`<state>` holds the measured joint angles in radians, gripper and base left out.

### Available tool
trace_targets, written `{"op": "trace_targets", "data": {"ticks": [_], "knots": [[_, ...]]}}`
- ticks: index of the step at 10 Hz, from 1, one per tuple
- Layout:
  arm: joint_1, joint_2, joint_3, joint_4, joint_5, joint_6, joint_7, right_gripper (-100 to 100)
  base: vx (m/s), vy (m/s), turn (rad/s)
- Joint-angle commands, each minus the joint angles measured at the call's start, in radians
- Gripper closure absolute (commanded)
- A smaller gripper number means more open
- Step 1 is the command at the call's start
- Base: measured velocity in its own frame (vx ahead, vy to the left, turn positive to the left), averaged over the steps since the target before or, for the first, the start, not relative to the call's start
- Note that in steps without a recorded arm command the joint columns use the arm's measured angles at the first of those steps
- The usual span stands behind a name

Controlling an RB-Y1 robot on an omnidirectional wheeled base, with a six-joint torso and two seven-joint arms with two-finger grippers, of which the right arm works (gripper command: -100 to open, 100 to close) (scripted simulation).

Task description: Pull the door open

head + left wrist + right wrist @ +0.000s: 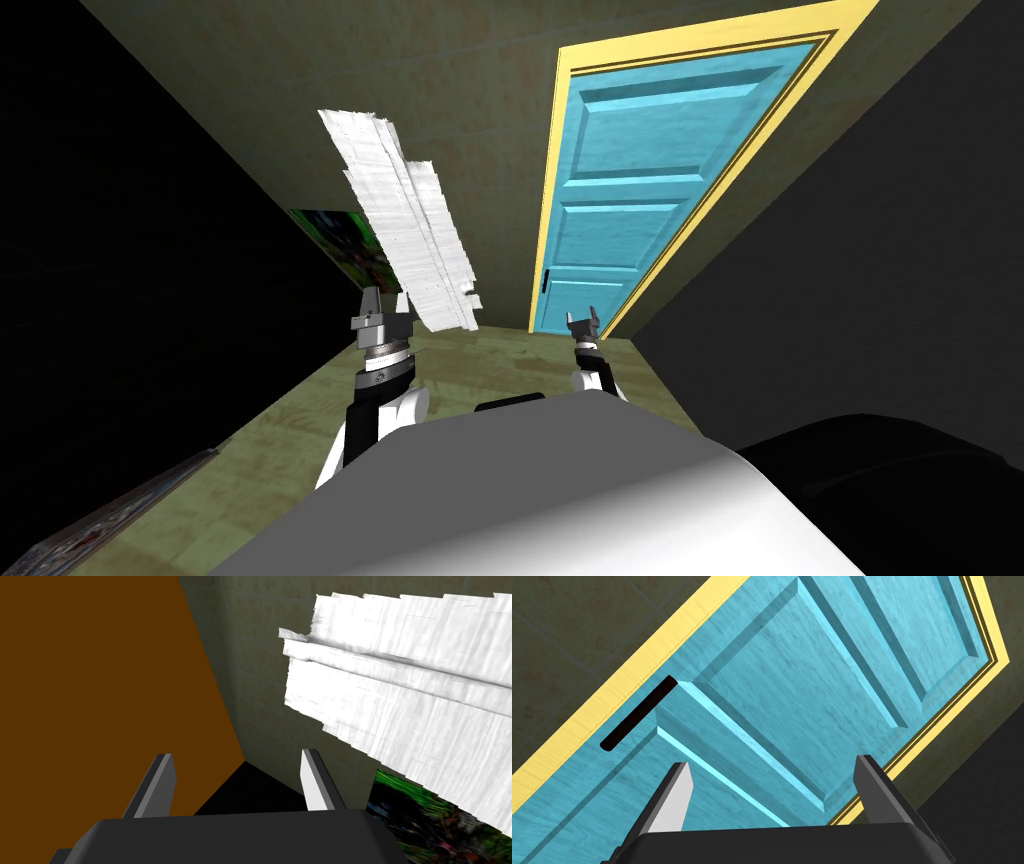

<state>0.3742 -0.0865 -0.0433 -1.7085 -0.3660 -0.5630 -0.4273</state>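
Door (640, 190), blue and panelled, is seen set flush in a yellow frame (549, 200) in the olive wall (480, 120) ahead, off to the robot's right. A thin black handle (638, 713) is mounted along the door's left edge, just beside the frame. The right hand (772, 762) is held before the door's lower part, apart from it. Its fingers are spread and nothing is gripped. The handle lies outside the gap between them and is untouched. The left hand (236, 753) is raised before the wall, well to the left of the door, likewise released and empty. Near it a ragged white sheet (405, 230) is seen against the wall, with a green picture (430, 821) partly covered by its lower end. A flat brown surface (100, 701) is shown beyond the left hand's fingers. Black areas are drawn on both sides of the passage.
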Motion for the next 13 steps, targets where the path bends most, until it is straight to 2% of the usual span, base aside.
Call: {"op": "trace_targets", "data": {"ticks": [1, 13], "knots": [[-0.013, -0.005, 0.001, 0.041, -0.022, -0.017, -0.037, -100, 0.094, -0.039, 0.12], [-0.099, -0.023, 0.013, 0.313, -0.176, -0.119, -0.282, -100, 0.09, -0.046, 0.108]]}}
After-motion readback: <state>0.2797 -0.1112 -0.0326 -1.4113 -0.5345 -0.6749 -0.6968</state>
